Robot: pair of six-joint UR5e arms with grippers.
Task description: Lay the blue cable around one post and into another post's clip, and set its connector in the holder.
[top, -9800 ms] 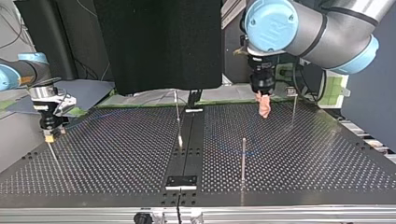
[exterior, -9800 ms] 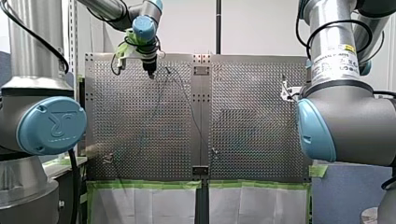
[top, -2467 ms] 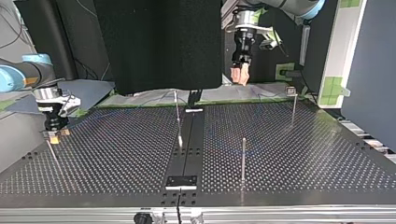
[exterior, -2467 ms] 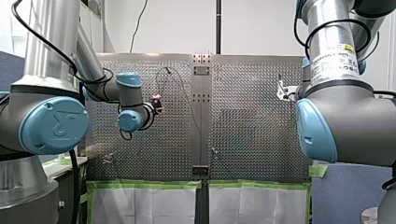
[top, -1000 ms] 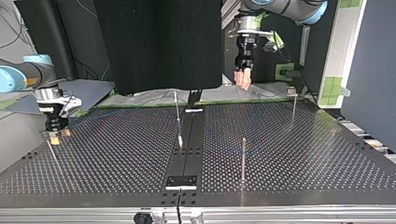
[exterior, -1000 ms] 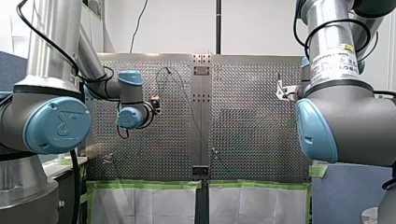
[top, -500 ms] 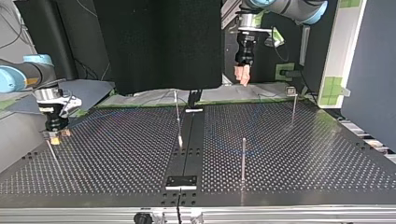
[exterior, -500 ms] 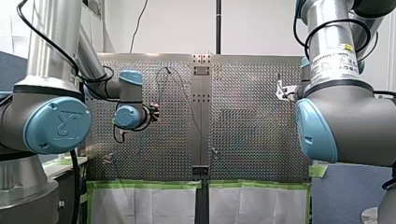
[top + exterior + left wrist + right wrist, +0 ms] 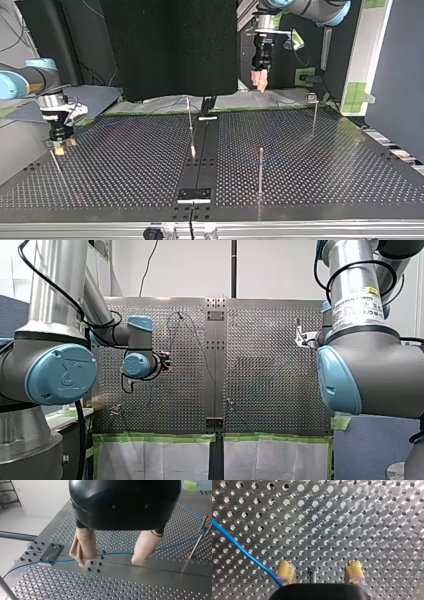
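Left gripper hangs spread and empty, blue cable running crosswise well below it; right gripper, also spread, looks nearer, cable just beside one finger.

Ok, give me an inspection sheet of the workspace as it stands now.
Surface: perforated table, bare metal.
Job's things: blue cable lying on the table; posts upright; connector not made out.
Clutter: nothing seen.
Grippers: left gripper open, empty, raised above the cable; right gripper open, low over the table, cable beside one finger.
Cables: black arm cable hanging at my left arm's base.
Surroundings: black panel behind the table; green tape along its edge.
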